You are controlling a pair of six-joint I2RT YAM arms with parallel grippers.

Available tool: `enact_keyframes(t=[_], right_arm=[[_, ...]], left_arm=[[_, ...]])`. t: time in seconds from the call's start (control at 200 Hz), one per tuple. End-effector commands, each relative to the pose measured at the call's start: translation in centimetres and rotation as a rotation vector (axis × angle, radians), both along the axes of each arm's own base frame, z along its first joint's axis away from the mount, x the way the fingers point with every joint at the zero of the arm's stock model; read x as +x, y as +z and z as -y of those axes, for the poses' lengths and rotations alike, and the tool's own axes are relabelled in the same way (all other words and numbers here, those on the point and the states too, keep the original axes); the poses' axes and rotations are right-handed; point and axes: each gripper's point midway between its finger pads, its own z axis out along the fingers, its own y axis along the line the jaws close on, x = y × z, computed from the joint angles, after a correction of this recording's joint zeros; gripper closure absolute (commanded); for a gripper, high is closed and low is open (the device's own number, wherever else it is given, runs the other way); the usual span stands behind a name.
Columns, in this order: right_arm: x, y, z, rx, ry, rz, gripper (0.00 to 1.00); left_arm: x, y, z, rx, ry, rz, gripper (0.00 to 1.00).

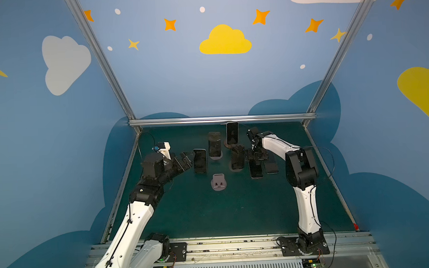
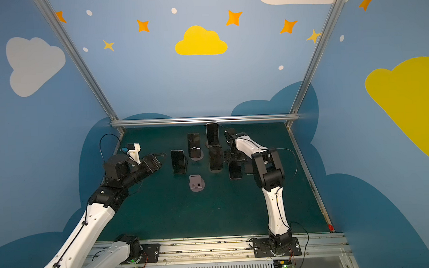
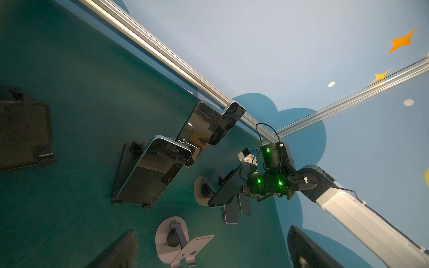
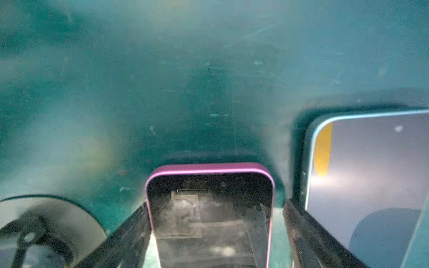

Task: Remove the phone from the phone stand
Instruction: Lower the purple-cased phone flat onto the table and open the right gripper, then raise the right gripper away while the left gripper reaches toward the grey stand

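The grey phone stand (image 1: pixel 219 183) near the middle of the green surface (image 1: pixel 212 214) carries nothing. The black stand (image 3: pixel 125 167), a little farther back on its left, props a blue-edged phone (image 1: pixel 200 161) upright. The purple-edged phone (image 4: pixel 210 208) lies flat on the surface at the right (a second flat phone (image 4: pixel 371 174) lies just beside it). The right jaws stand parted astride it, not clamping. The left jaws gape wide just left of the blue-edged phone, holding nothing.
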Motion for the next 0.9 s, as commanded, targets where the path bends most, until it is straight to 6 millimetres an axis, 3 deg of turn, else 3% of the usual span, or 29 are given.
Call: enact_keyframes(t=[0.0,0.411,0.486,0.761,0.896], right_arm=[[-0.5,2.2,0.6,-0.015,-0.010,0.032,0.10],[-0.3,8.3,0.8,0.062,-0.032,0.190,0.10],[-1.0,9.3,0.3,0.117,-0.026,0.233,0.10],[-3.6,15.0,2.1,0.164,-0.079,0.388,0.10],[-6.2,18.1,0.0,0.384,0.015,0.534,0.10]], left_arm=[[0.2,-0.7,0.0,0.031,-0.005,-0.002,0.00],[0.3,-0.8,-0.2,0.065,0.005,0.037,0.00],[0.2,-0.7,0.0,0.070,-0.003,0.046,0.00],[-0.4,-0.5,0.8,0.131,-0.009,0.076,0.00],[-1.4,-0.2,2.0,0.130,-0.035,0.090,0.00]])
